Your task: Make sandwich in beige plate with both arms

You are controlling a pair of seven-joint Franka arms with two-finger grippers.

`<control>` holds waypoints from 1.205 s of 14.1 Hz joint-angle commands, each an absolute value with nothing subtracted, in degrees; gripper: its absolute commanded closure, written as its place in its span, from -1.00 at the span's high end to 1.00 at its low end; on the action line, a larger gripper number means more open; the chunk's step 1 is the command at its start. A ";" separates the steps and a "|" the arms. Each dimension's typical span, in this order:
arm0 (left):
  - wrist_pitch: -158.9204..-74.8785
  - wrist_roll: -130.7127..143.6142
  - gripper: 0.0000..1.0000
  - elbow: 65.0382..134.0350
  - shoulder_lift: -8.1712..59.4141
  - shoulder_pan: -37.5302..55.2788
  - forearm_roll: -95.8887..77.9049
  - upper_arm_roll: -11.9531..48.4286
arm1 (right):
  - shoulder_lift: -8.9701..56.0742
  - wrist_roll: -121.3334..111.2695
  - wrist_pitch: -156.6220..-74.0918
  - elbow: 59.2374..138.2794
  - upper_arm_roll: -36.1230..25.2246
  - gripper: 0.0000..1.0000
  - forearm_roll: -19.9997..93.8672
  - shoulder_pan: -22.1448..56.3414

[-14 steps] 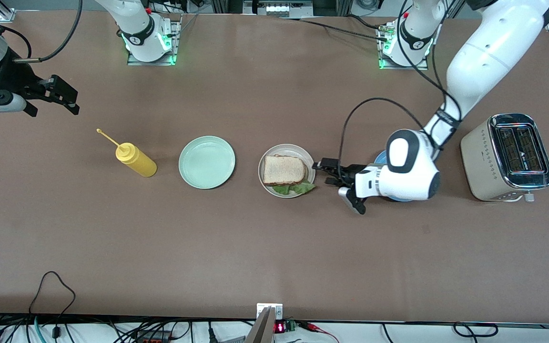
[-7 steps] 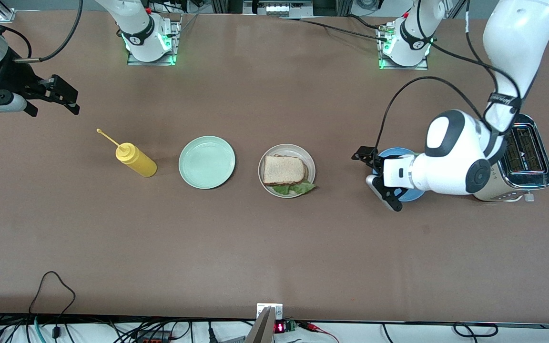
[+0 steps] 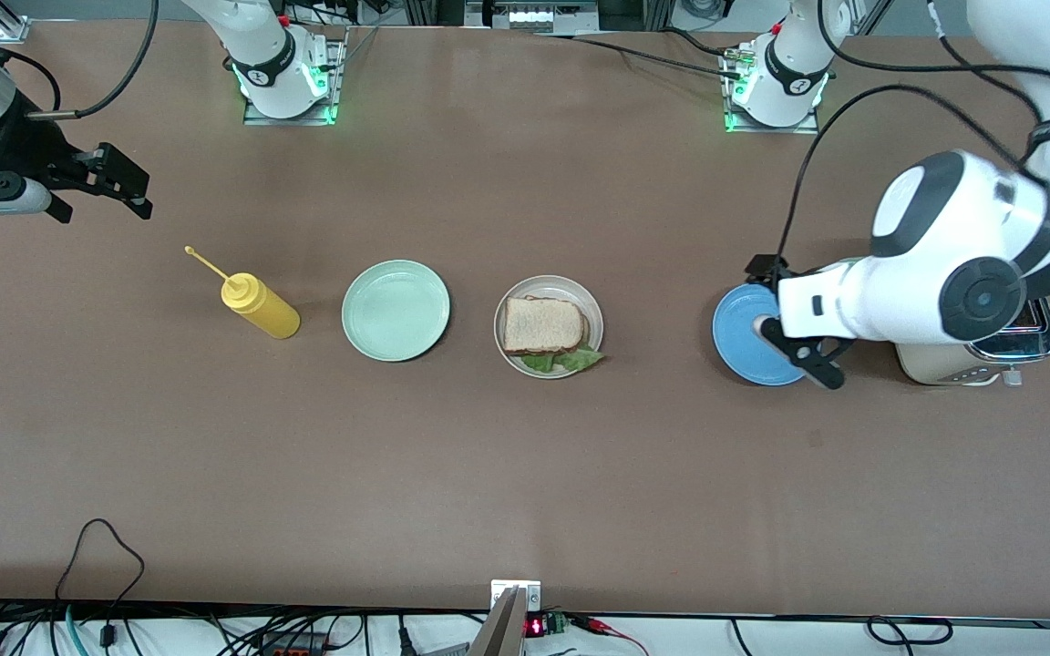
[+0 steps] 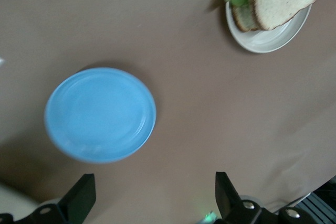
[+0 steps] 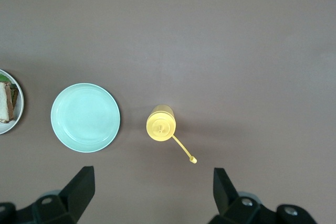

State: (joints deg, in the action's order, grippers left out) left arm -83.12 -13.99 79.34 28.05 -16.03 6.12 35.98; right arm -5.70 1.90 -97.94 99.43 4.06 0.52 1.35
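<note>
Brown tabletop (image 3: 525, 474) fills my screens. On it the sandwich (image 3: 543, 326) sits in the beige plate (image 3: 592, 314), mid-table: two brown-crusted slices, green lettuce (image 3: 564, 361) poking out on the camera side. My left gripper (image 3: 785, 314) hangs over the blue plate (image 3: 739, 337), well apart from the sandwich toward the left arm's end, jaws wide and holding nothing. My right gripper (image 3: 119, 187) waits at the right arm's end, spread wide too, empty. Between them I see a mint-green plate (image 3: 396, 310) and yellow squeeze bottle (image 3: 261, 308); a toaster (image 3: 962, 364) stands beside the blue plate.
</note>
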 commanded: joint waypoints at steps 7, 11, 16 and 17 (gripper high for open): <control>-65.65 -11.87 1.00 60.22 27.17 -14.86 14.33 32.98 | -7.12 1.41 -97.65 100.11 4.13 1.00 -0.09 1.14; -70.10 -5.20 1.00 67.28 18.31 -4.41 6.80 14.01 | -6.94 1.32 -97.82 99.67 4.13 1.00 -0.09 1.06; -94.63 -0.97 1.00 97.08 -1.02 -2.20 -0.97 4.57 | -7.03 1.32 -97.56 99.06 4.13 1.00 -0.09 1.14; -96.22 -0.44 1.00 99.21 -3.23 -0.63 -0.36 4.22 | -6.94 1.41 -97.47 98.62 4.13 1.00 -0.09 1.14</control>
State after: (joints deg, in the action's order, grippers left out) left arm -90.25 -2.48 86.77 6.62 -3.08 0.21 5.73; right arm -5.89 1.90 -97.98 99.09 4.01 0.46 1.32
